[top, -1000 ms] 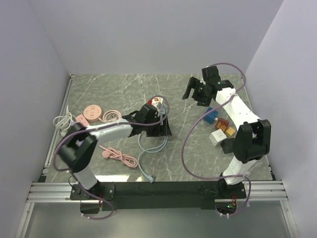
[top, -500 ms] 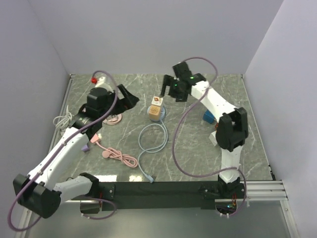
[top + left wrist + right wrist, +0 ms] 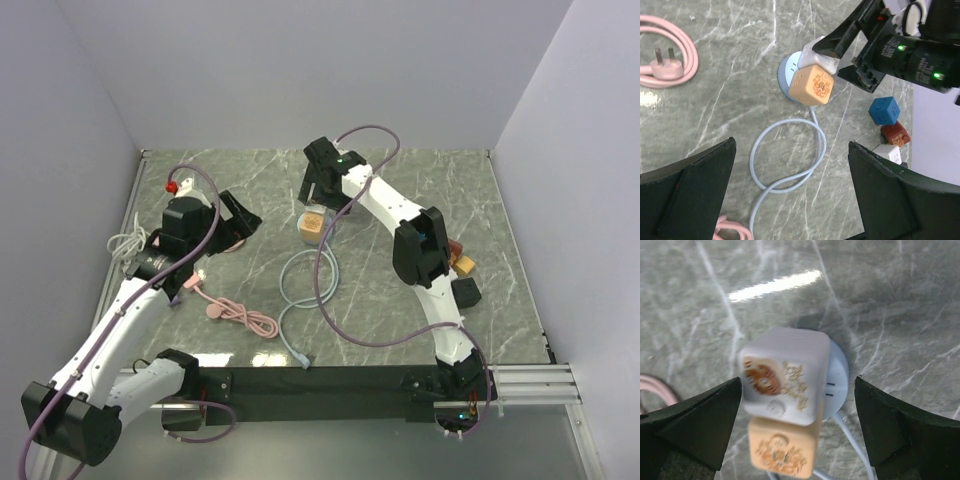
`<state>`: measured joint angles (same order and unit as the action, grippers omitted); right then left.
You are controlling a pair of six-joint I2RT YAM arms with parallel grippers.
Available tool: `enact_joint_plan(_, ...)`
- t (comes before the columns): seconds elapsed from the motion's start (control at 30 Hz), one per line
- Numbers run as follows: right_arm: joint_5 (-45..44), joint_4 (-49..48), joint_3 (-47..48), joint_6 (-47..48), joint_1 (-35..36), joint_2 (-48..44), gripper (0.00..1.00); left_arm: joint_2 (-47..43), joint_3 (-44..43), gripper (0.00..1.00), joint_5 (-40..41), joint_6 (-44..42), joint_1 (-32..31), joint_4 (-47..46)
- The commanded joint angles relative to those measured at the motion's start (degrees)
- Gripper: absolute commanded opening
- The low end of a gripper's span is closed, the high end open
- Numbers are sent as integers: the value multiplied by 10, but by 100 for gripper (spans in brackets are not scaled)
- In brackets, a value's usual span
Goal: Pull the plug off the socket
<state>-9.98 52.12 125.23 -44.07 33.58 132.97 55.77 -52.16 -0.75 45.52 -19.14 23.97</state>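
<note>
Right jaws (image 3: 798, 382) are hanging wide open with nothing in them, directly above the white cube plug (image 3: 785, 372). In the right wrist view the cube is sitting between the two fingers, one flank facing each. From the left wrist view one finger is running close along the cube's top edge; contact cannot be told.

The white cube is sitting on the blue round socket (image 3: 839, 372), mid-table and toward the far side. An orange cube (image 3: 812, 86) is butting against its side, so the stack's long axis is running across the jaw gap, not along it. Likely read: the white cube is the one to pull.

Left jaws (image 3: 791, 147) are also gaping and empty, hovering well apart to the left and looking across at the stack. The right arm is clearly nearer.

The light-blue cable (image 3: 825, 145) is looping from the socket toward the near edge. A blue cube (image 3: 884, 110) is lying to the right and a pink cable (image 3: 665, 50) to the left, both clear of the stack. The table (image 3: 480, 190) is giving open room all round, and straight up looks free. The socket looks light, so it may lift with the plug unless the left arm pins it.
</note>
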Motion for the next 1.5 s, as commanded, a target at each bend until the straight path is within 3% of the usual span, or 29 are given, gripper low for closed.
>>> enact_joint_plan(0.0,-28,33,27,-36,-3,15,100,-29,7,99,-3,8,4,0)
enact_joint_plan(0.07,-15,21,19,-36,-3,19,99,-31,12,99,-3,5,7,6)
enact_joint_plan(0.17,1,7,13,-36,-2,26,88,-33,19,99,-10,4,10,5)
enact_joint_plan(0.37,48,-25,-19,-29,-4,14,56,-34,29,98,-23,-1,18,-1)
enact_joint_plan(0.47,91,-27,-33,-17,-6,14,32,-32,36,98,-32,-9,22,-7)
enact_joint_plan(0.5,97,-25,-36,-5,-7,12,10,-27,38,98,-35,-11,23,-13)
enact_joint_plan(0.53,98,-24,-41,3,-8,9,1,-24,41,98,-42,-14,23,-17)
enact_joint_plan(0.73,246,-119,-175,93,-23,-109,0,36,45,98,-76,-46,27,-62)
enact_joint_plan(0.87,308,-109,-198,154,-35,-173,0,94,49,98,-131,-64,27,-115)
enact_joint_plan(1.1,414,-154,-262,142,-45,-228,0,166,85,95,-234,-72,26,-261)
enact_joint_plan(1.47,482,-159,-268,153,-43,-246,0,213,86,95,-269,-98,7,-317)
